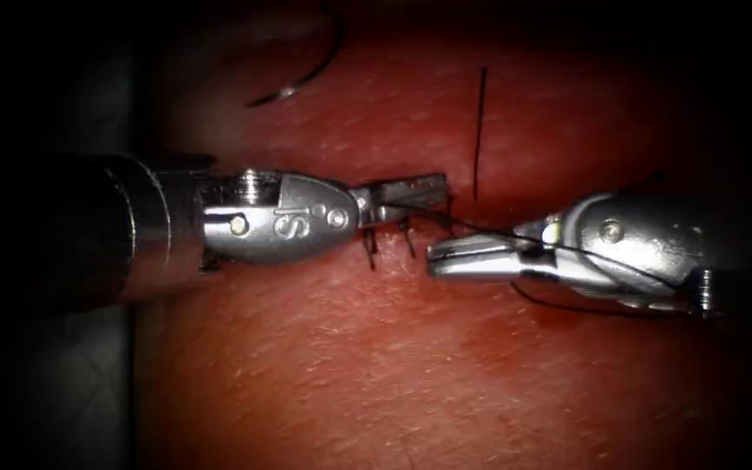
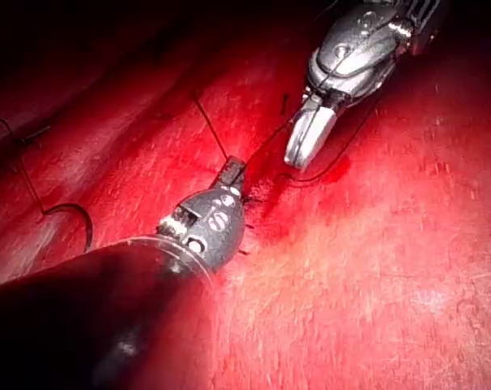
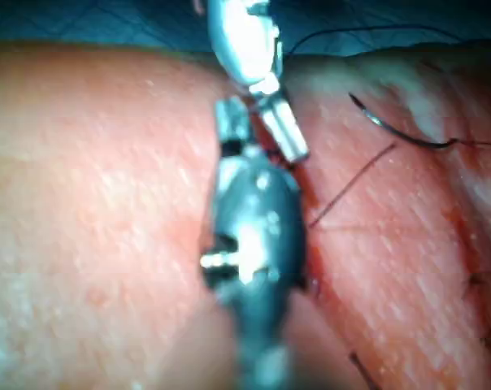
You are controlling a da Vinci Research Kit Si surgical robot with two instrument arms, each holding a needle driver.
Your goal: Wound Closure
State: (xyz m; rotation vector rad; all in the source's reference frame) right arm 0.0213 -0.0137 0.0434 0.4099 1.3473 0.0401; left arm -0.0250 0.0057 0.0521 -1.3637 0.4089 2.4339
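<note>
In the endoscope view the left tool (image 1: 411, 193) grips thread (image 1: 480, 231) at the cut (image 1: 402, 228); the right tool (image 1: 472, 258), jaws together with thread draped across, lies just right. The needle (image 1: 306, 74) rests free, well beyond, nearer the left tool. The left wrist view shows the needle (image 2: 67, 213) lying on the tissue (image 2: 375, 268). In the right wrist view its curve (image 3: 400, 130) lies crosswise.
</note>
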